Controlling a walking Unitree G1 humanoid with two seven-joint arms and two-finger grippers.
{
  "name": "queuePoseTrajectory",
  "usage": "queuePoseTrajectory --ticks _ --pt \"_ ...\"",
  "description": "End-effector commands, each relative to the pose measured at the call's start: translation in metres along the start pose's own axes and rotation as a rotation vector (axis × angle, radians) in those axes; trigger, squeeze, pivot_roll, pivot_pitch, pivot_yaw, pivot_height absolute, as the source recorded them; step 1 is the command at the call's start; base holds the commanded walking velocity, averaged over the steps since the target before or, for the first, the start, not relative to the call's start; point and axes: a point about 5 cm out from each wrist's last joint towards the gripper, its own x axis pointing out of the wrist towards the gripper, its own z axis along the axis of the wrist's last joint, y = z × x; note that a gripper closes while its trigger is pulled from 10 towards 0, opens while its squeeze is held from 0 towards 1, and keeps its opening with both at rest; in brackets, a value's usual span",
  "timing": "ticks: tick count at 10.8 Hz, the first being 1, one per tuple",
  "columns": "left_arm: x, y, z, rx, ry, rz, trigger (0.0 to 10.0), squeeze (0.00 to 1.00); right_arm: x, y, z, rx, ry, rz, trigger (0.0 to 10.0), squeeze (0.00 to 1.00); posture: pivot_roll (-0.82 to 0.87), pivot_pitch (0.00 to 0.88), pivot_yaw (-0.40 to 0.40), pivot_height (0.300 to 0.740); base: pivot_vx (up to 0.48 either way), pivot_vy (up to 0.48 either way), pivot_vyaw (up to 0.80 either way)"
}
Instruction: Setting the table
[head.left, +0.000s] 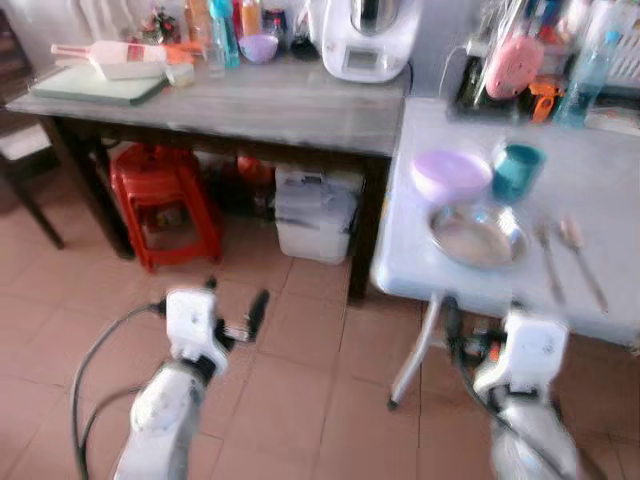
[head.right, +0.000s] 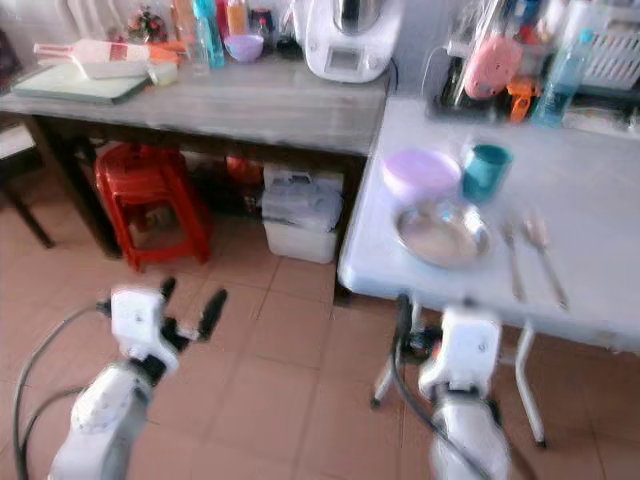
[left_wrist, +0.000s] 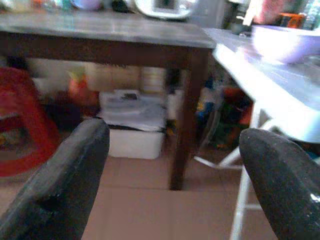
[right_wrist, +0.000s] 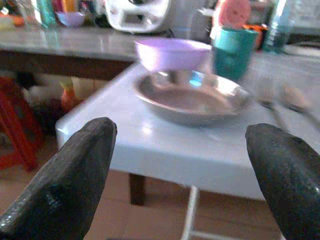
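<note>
Fingers (right_wrist: 65, 180) of the right gripper (right_wrist: 180, 175), thick, black and matte, were spread wide just in front of and a little above the near edge of the white table (head.left: 610, 180), holding nothing. Those of the left gripper (left_wrist: 175, 175) were likewise parted and empty, high over the reddish floor tiles (head.left: 290, 340).

Beside the white table stood a long grey-topped table (head.left: 260, 105) on dark legs, with a red plastic stool (head.left: 160, 200) and a lidded white bin (head.left: 315, 215) beneath it.

On the smooth white table a shallow round steel plate (head.left: 478, 236) lay nearest the edge. Behind it sat a lilac plastic bowl (head.left: 451, 174) and, just beside that, a teal cup (head.left: 517, 169). A fork (head.left: 546, 255) and a spoon (head.left: 576, 243) lay side by side to the plate's right.
</note>
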Motion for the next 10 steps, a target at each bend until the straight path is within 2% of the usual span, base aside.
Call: queuePoseTrajectory --ticks 1,2,5,10 --pt "-0.0006 0.0059 0.0024 0.017 -0.002 0.016 10.0 0.00 0.0007 0.0006 0.0045 0.001 -0.017 -0.003 10.0 0.00 0.01 0.036 0.020 0.740 0.000 0.000 0.00" --pt "0.0001 0.0050 0.0034 0.040 -0.003 0.009 10.0 0.00 0.0012 0.0005 0.0049 -0.001 -0.020 -0.004 10.0 0.00 0.01 0.036 0.018 0.740 0.000 0.000 0.00" --pt "0.0014 0.0028 0.0033 0.041 0.002 -0.003 10.0 0.00 0.0021 0.0004 0.0056 -0.002 -0.019 -0.006 10.0 0.00 0.00 0.035 0.019 0.740 0.000 0.000 0.00" --pt "0.0019 0.0020 0.0016 0.042 0.008 -0.016 10.0 0.00 0.0008 -0.0001 0.0042 -0.002 -0.014 -0.011 10.0 0.00 0.00 0.035 0.022 0.740 0.000 -0.391 0.00"
